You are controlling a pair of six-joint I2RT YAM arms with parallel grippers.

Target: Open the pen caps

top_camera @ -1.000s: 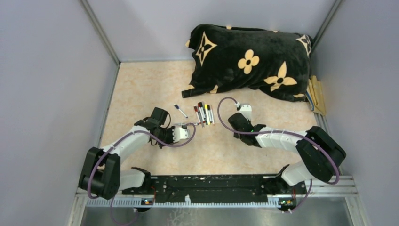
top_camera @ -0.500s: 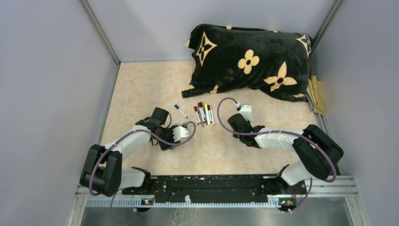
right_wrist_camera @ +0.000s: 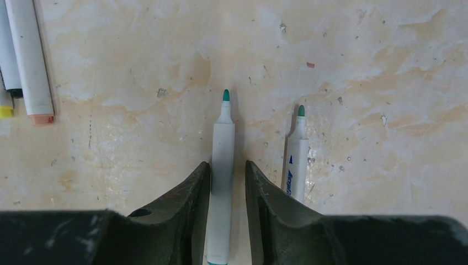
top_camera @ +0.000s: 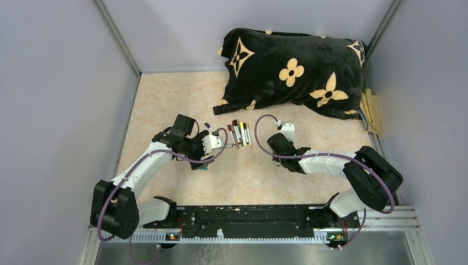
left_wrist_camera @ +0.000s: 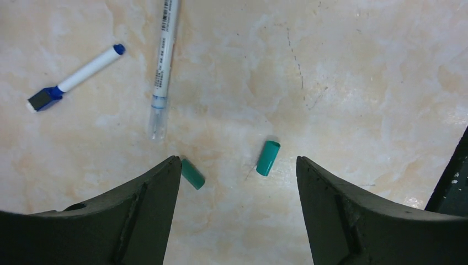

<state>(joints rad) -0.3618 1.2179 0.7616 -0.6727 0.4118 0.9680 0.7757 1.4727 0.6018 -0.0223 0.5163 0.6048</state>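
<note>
Two teal pen caps (left_wrist_camera: 269, 158) (left_wrist_camera: 192, 174) lie loose on the table, seen from above as a teal speck (top_camera: 203, 167). My left gripper (left_wrist_camera: 238, 160) (top_camera: 203, 161) hovers over them, open and empty. The left one lies by my left fingertip (left_wrist_camera: 165, 176). A capped pen (left_wrist_camera: 164, 66) and a short blue marker (left_wrist_camera: 74, 77) lie beyond. My right gripper (right_wrist_camera: 227, 163) (top_camera: 277, 153) straddles a white pen with a bare green tip (right_wrist_camera: 223, 138). Its jaws stand slightly parted, with a gap on the right side. A second uncapped green-tipped pen (right_wrist_camera: 298, 149) lies just right of it.
Several more pens (top_camera: 238, 133) lie in a row between the arms; their ends (right_wrist_camera: 30, 72) show in the right wrist view. A black flower-patterned pillow (top_camera: 292, 69) fills the back right. A yellow cloth (top_camera: 372, 113) lies by the right wall. Grey walls enclose the table.
My left gripper has opened wide and risen from the table, leaving a teal cap on the surface. The right jaws have eased apart a little around the white pen.
</note>
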